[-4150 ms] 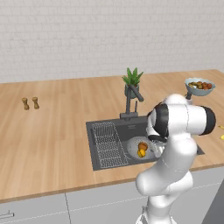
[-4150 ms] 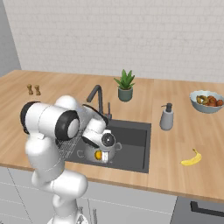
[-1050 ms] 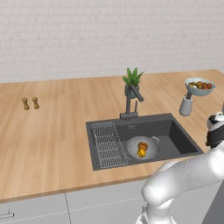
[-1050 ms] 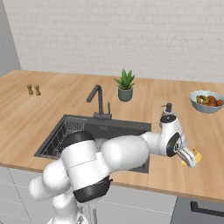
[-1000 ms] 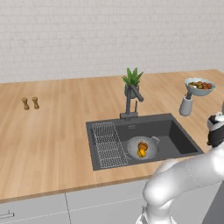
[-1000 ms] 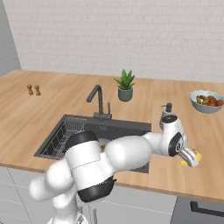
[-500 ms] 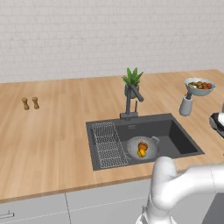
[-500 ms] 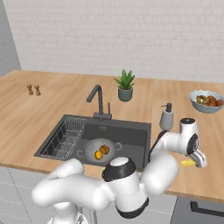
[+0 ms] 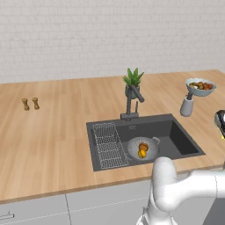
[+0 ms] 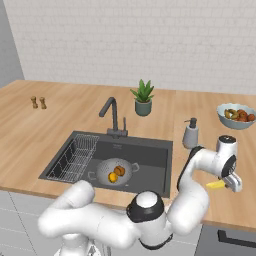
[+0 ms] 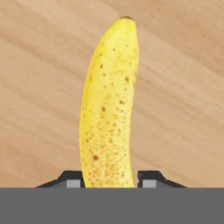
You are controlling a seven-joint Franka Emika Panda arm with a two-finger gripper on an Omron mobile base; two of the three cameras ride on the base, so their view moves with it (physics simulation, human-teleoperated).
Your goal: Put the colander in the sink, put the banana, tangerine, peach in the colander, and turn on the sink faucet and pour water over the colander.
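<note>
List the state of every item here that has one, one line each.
Grey perforated metal colander: upright in the sink, two fruits inside.
Dark grey rectangular sink: no water visible.
Dark grey sink faucet: no water running.
Spotted yellow banana: lying on the wooden counter, between the fingers.
Gripper: fingers against the banana's sides.
Pale blue fruit bowl: upright, full.

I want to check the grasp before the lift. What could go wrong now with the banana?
1. The fingers sit at one end of the banana, not its middle, so it may tilt or slip when lifted.
2. The banana lies flat on the counter, so the fingers may scrape the wood while closing.
3. The colander already holds two fruits, so the long banana may rest across its rim.
</note>
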